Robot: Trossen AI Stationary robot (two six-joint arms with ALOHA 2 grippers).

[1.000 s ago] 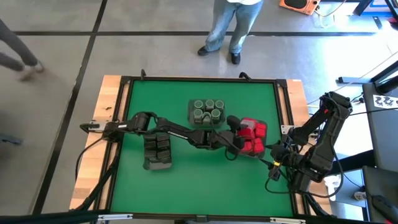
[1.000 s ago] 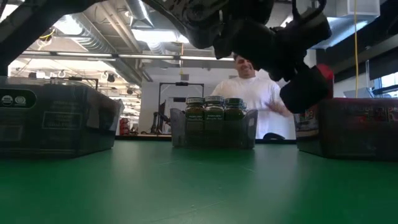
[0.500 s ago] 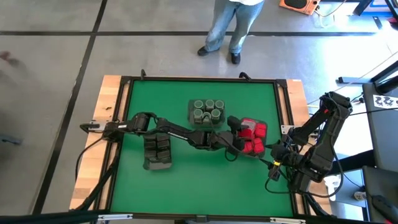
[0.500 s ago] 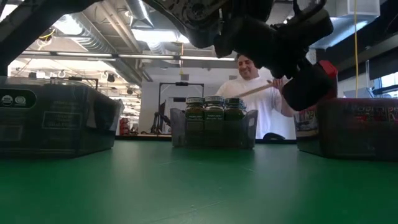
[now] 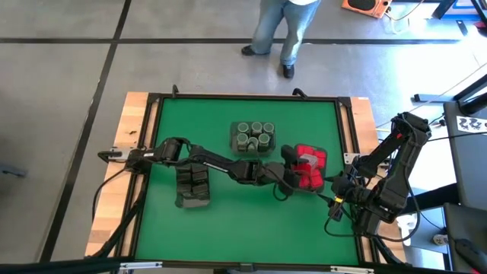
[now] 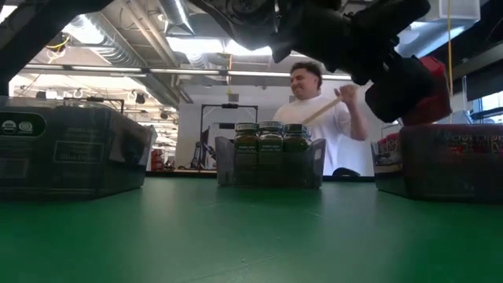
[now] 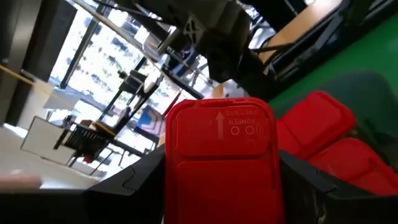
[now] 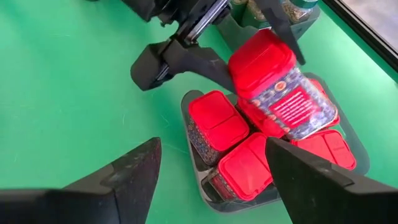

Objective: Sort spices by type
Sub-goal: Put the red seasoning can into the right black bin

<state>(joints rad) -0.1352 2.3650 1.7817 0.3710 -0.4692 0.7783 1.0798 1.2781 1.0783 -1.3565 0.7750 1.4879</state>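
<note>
My left gripper (image 5: 294, 172) reaches across the table and is shut on a red-lidded spice box (image 8: 273, 81), held over the grey tray (image 8: 357, 165) on the table's right. Several more red boxes (image 8: 217, 121) stand in that tray. Round green jars (image 5: 253, 137) fill a tray at the middle far side. Dark tins (image 5: 192, 185) sit in a tray on the left. My right gripper (image 8: 211, 186) hangs open near the right edge, above the green mat, with nothing between its fingers. My left gripper pinches the box between its two fingers at the lid end (image 7: 174, 168), one finger on each of two opposite sides. The fingers come nearly level from the table's left and run along the box. The box is lifted clear above the tray, tilted, its lid (image 8: 261, 59) toward the wrist.
A raised frame (image 5: 346, 129) borders the green mat. A person (image 6: 322, 118) moves about behind the far edge. Bare mat lies along the near side, in front of the three trays.
My left gripper has tipped upward a little and carried the red box slightly higher and toward the table's near side, staying above the tray of red boxes. The person beyond the table has moved an arm.
</note>
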